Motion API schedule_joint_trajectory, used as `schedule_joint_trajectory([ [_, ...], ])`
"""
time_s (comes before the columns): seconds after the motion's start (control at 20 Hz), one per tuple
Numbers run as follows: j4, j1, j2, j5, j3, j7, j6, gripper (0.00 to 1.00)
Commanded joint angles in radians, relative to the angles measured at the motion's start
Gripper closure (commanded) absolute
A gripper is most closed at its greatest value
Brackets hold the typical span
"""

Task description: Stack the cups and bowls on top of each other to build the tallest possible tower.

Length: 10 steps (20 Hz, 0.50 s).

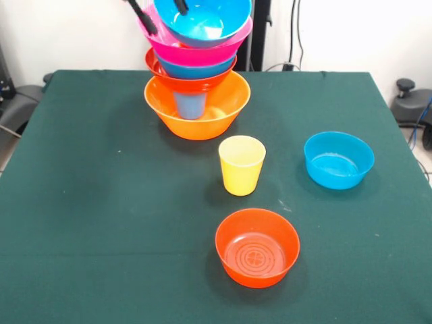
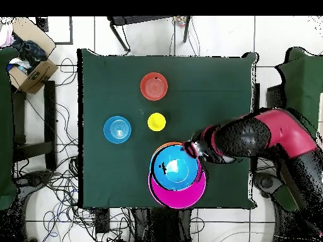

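We see the tower [image 1: 197,81] at the table's [image 1: 94,202] far side in the front view: a big orange bowl [image 1: 196,113] at the base with a blue cup [image 1: 190,105] inside it, then a red-orange bowl [image 1: 156,66], a blue bowl [image 1: 196,68], the pink bowl [image 1: 202,52] and a top blue bowl [image 1: 201,19]. Two dark fingers [image 1: 144,16] of the gripper [image 1: 160,13] straddle the top bowl's rim, open around it. Only the overhead view shows the arm [image 2: 258,135] reaching in from the side, with the pink rim jutting past the blue one on the base side. Well clear of the gripper stand the yellow cup [image 1: 241,165], a lone blue bowl [image 1: 338,159] and a red-orange bowl near the front edge [image 1: 257,247], with open cloth around each.
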Motion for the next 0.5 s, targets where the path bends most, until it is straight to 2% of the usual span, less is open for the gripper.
schedule_joint_trajectory([
  [0.05, -0.265, 0.130, 0.133, -0.186, -0.136, -0.495, -0.075, 0.00],
  [0.3, -0.381, 0.183, 0.171, -0.232, -0.157, -0.555, -0.085, 0.00],
  [0.5, -0.448, 0.218, 0.147, -0.194, -0.169, -0.544, -0.017, 0.00],
])
